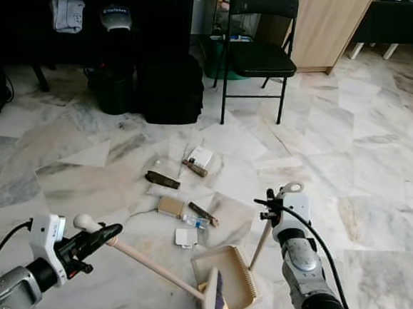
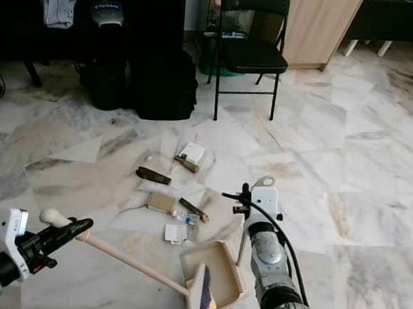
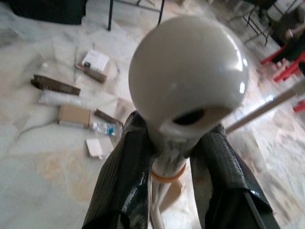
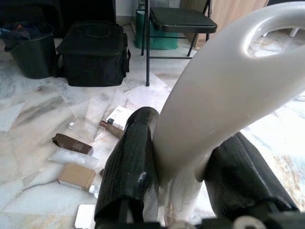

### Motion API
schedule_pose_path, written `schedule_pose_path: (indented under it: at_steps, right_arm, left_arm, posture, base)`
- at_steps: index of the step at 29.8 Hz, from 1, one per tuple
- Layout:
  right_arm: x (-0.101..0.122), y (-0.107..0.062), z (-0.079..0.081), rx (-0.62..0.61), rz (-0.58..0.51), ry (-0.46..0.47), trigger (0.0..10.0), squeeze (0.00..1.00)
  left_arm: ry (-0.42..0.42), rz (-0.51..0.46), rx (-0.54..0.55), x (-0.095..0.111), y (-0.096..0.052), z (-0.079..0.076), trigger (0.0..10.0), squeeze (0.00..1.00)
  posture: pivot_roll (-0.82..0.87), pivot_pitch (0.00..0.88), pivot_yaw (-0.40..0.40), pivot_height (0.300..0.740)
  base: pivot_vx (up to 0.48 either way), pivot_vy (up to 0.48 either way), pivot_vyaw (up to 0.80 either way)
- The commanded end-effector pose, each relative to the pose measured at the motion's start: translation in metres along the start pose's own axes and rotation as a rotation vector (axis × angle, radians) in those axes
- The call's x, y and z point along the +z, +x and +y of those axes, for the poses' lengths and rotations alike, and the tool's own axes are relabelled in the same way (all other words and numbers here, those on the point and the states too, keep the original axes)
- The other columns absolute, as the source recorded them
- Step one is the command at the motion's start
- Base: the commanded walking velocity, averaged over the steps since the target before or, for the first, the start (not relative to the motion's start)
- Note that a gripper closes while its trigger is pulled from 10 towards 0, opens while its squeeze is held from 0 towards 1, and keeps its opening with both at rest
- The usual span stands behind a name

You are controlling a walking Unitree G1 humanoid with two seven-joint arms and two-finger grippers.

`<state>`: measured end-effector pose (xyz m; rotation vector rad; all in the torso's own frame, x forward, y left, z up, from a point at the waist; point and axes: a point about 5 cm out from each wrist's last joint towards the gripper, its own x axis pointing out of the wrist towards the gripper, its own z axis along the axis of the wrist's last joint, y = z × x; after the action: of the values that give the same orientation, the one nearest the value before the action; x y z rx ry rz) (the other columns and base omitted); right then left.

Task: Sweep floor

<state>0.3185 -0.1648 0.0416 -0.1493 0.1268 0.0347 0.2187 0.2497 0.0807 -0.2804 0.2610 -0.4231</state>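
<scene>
Marble floor (image 1: 379,139) spreads pale and veined in the left eye view, with a loose scatter of litter at its middle: a white card box (image 1: 200,156), a dark wrapper (image 1: 162,180), a brown carton (image 1: 170,207), a small plastic bottle (image 1: 194,221) and a white packet (image 1: 186,237). The left gripper (image 1: 104,234) holds the knob end of the broom (image 1: 148,263), whose brush head (image 1: 211,305) rests at the mouth of the dustpan (image 1: 229,274). The right gripper (image 1: 283,196) holds the top of the dustpan's upright handle. A black folding chair (image 1: 257,51) and a black bag (image 1: 170,87) stand well behind the litter.

From the right eye view the same layout shows, and the litter lies just beyond the pan's open edge, only one gold-coloured piece visibly inside.

Closer, the left wrist view shows the two black fingers (image 3: 126,181) pinching the broom's stem right below its round white knob (image 3: 188,76).

Across in the right wrist view, the fingers (image 4: 128,167) are pressed against the looped white grip (image 4: 214,95) of the dustpan handle.

My judgement is that both tools are in hand and placed, but the sweeping proper is barely started: all but one piece is left to draw into the pan.
</scene>
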Motion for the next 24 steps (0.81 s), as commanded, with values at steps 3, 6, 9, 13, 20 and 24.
schedule_pose_path:
  at_steps: [3,6,9,13,20,24]
  right_arm:
    - [-0.003,0.0,0.0,0.009,0.026,-0.015,10.0,0.0]
    - [-0.003,0.0,0.0,0.009,0.024,-0.013,10.0,0.0]
    - [-0.002,0.0,0.0,0.006,0.021,-0.007,10.0,0.0]
    - [-0.002,0.0,0.0,0.006,0.022,0.004,10.0,0.0]
    - [0.008,0.006,0.0,-0.03,-0.016,0.132,10.0,0.0]
    - [0.016,0.01,-0.001,-0.031,-0.05,0.215,10.0,0.0]
  left_arm:
    - [0.052,-0.183,0.123,0.036,0.001,0.01,10.0,0.0]
    - [0.082,-0.262,0.211,0.048,0.0,0.017,10.0,0.0]
    - [0.107,-0.377,0.368,0.061,-0.005,0.031,10.0,0.0]
    - [0.143,-0.391,0.444,0.058,-0.001,0.031,10.0,0.0]
    - [0.156,-0.389,0.495,0.044,0.019,0.021,10.0,0.0]
    - [0.17,-0.387,0.503,0.037,0.031,0.014,10.0,0.0]
  posture:
    - [0.02,0.107,-0.082,0.74]
    - [0.02,0.105,-0.081,0.74]
    - [0.02,0.105,-0.08,0.74]
    - [0.02,0.104,-0.08,0.74]
    - [0.02,0.101,-0.072,0.74]
    - [0.01,0.1,-0.068,0.74]
  base:
    - [0.0,0.0,0.0]
    - [0.0,0.0,0.0]
    - [0.0,0.0,0.0]
    - [0.0,0.0,0.0]
    - [0.0,0.0,0.0]
    - [0.0,0.0,0.0]
